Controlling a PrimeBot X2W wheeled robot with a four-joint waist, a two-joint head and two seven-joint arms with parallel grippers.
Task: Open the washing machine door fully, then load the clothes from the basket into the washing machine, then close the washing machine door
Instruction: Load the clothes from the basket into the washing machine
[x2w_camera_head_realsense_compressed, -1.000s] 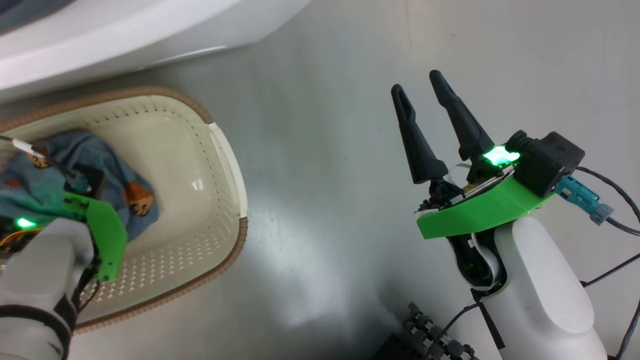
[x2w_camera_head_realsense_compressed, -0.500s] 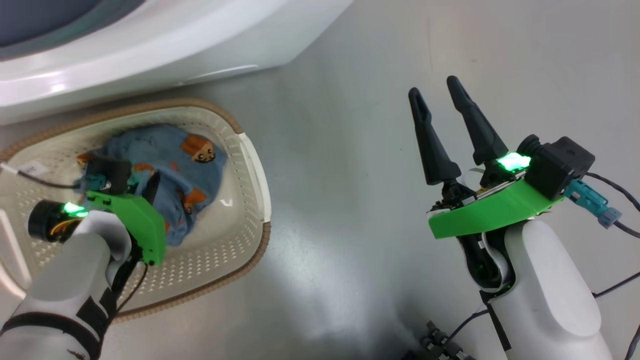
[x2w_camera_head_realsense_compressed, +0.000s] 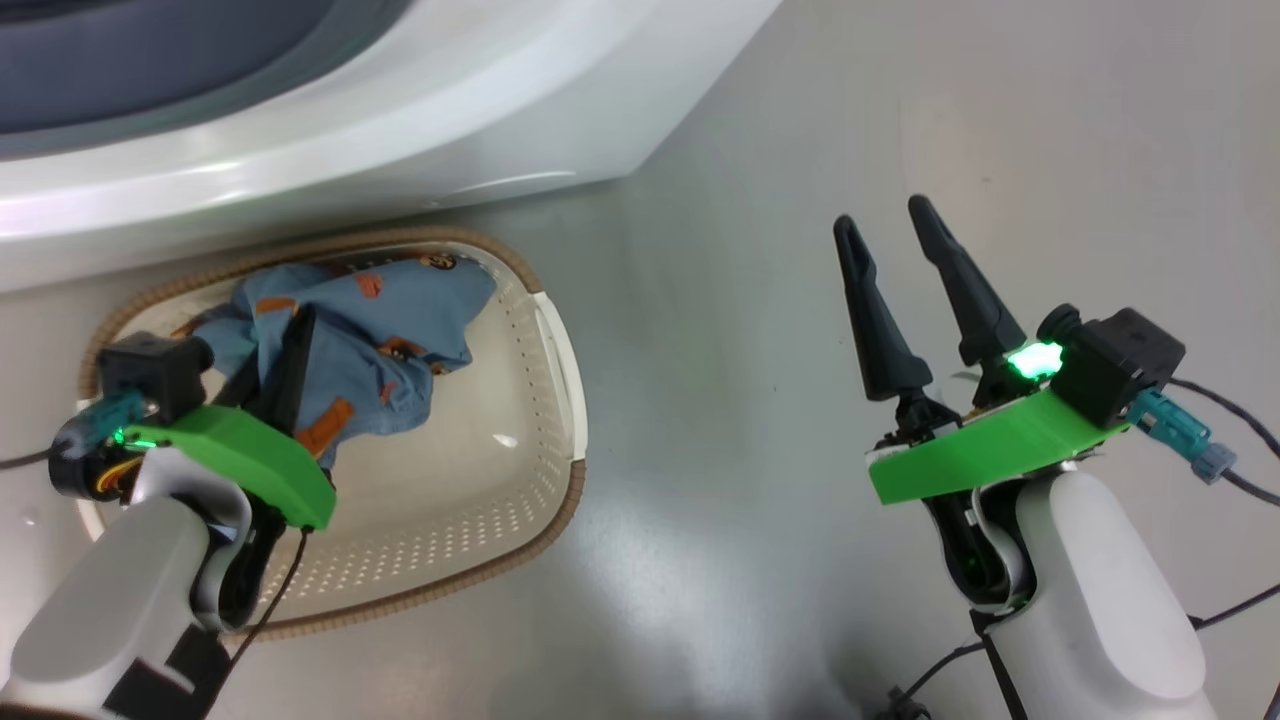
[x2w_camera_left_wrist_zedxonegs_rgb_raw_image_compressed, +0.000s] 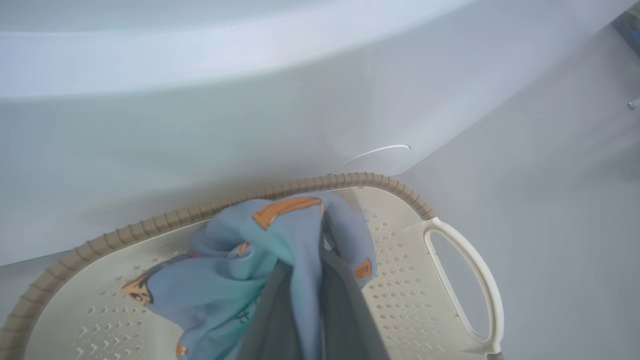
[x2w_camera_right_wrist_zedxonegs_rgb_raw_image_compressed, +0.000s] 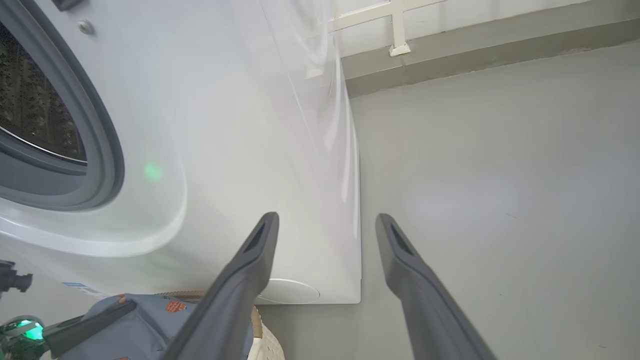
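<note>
My left gripper is shut on the clothes, a light blue cloth with orange figures, bunched and lifted over the cream basket. In the left wrist view the cloth drapes over and between the fingers, above the basket. The white washing machine stands just behind the basket. Its drum mouth with the grey gasket is uncovered, and the washing machine door is out of view. My right gripper hovers open and empty over the floor to the right, its fingertips pointing at the machine's lower corner.
Grey floor spreads between the basket and my right arm. Cables trail from the right wrist. A wall base runs behind the machine, which has a round cover at its lower corner.
The head camera has shifted, bringing more of the machine into view. My left gripper has raised the blue cloth out of the basket's bottom. The right gripper stays open.
</note>
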